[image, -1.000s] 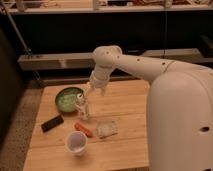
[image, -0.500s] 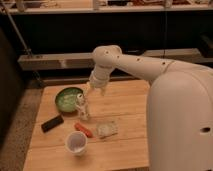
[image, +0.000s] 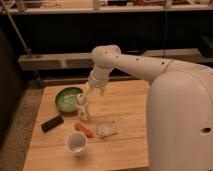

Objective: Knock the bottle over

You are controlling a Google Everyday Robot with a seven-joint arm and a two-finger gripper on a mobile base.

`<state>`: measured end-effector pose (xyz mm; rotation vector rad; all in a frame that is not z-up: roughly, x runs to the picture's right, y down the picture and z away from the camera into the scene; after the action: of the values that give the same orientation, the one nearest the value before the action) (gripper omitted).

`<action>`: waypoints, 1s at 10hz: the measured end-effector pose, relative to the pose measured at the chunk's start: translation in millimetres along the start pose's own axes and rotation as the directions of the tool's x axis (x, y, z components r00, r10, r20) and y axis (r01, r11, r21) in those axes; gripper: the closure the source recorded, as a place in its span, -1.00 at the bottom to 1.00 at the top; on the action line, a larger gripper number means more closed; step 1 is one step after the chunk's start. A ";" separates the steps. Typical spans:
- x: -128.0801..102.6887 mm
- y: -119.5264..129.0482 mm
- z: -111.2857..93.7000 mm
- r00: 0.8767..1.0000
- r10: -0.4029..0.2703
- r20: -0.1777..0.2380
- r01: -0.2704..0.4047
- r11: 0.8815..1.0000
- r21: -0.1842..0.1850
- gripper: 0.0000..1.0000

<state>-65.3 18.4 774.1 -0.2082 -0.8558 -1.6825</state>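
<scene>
Nothing is visibly shifting since the earlier frame: arm, bottle and clutter are all sitting where they were. The gripper (image: 86, 94) is hanging just above and slightly right of the bottle (image: 81, 108), at cap height, close to it; contact is not resolvable. The gripper is part open.

The bottle is standing upright on the wooden table (image: 127, 107), just right of the green bowl (image: 66, 98). A small orange item (image: 83, 129) is lying in front of it, with the crumpled wrapper (image: 107, 129) alongside, the white cup (image: 76, 143) nearer the front edge and a black object (image: 52, 123) to the left.

Judgement: the arm is probably lining up high on the bottle because a sideways push near the cap is tipping it most easily. The knock is not yet done.
</scene>
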 end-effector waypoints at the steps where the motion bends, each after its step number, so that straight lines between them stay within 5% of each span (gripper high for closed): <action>1: 0.0 -0.7 0.4 1.000 -0.002 0.000 0.002 1.000 -0.001 -0.23; 10: 1.4 -11.8 3.1 1.000 -0.020 -0.002 0.020 1.000 -0.006 -0.23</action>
<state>-77.4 20.0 772.1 -0.2023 -0.8535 -1.7037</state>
